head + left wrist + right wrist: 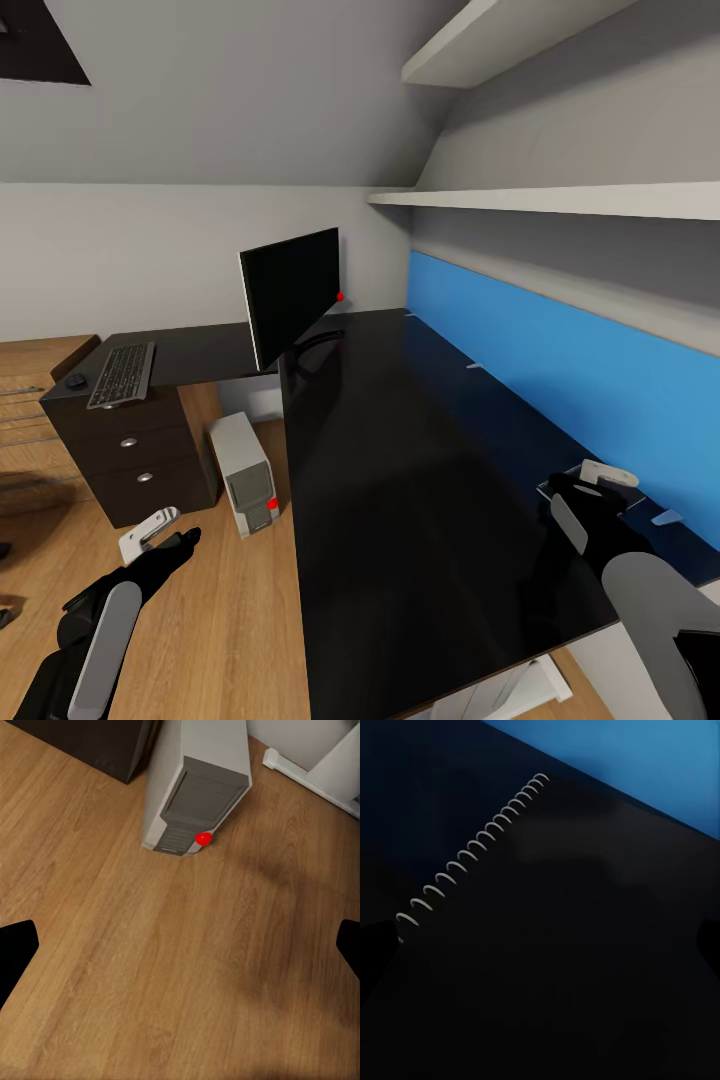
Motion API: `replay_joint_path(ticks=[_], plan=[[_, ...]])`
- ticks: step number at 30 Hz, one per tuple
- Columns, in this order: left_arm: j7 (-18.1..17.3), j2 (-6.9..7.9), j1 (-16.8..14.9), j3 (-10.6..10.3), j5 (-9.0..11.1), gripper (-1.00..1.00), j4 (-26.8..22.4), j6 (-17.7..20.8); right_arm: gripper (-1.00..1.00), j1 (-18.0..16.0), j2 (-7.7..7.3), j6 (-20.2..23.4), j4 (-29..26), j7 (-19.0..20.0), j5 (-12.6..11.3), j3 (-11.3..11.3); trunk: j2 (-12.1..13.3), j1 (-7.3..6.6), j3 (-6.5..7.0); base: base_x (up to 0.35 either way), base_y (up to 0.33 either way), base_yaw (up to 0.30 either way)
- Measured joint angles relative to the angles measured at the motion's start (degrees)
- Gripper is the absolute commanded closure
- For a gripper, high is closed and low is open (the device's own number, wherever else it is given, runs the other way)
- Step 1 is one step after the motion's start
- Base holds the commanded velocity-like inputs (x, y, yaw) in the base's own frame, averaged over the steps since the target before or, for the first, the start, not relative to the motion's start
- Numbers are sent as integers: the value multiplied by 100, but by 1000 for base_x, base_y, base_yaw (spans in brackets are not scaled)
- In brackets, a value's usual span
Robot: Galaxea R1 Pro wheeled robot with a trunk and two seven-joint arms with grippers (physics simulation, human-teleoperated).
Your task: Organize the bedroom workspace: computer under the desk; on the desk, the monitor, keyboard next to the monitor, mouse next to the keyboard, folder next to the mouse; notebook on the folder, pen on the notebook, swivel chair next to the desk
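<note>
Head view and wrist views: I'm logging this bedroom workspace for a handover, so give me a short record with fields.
monitor: upright on the black desk
keyboard: on the drawer unit, mouse beside it
computer: on the wood floor, between drawer unit and desk
notebook: spiral-bound, on the desk by the blue panel
left claw: over the floor, open
right claw: above the notebook, open

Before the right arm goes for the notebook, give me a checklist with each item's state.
1. Right tool over the notebook: ok, the spiral binding sits in the right wrist view.
2. Right tool open: ok.
3. Notebook lying flat on the desk by the blue panel: ok.
4. Left tool out of the way: ok, it hangs over the floor near the computer.
5. Folder on the desk to stack onto: not ok.
6. Monitor on the desk: ok.
</note>
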Motion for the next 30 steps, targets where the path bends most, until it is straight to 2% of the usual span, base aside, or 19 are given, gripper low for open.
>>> replay_joint_path(ticks=[30], plan=[[0,-9,0,0,-5,-100,7,0,-100,0,8,-1,-6,3,-1,6,0,0,0,22,23,0]])
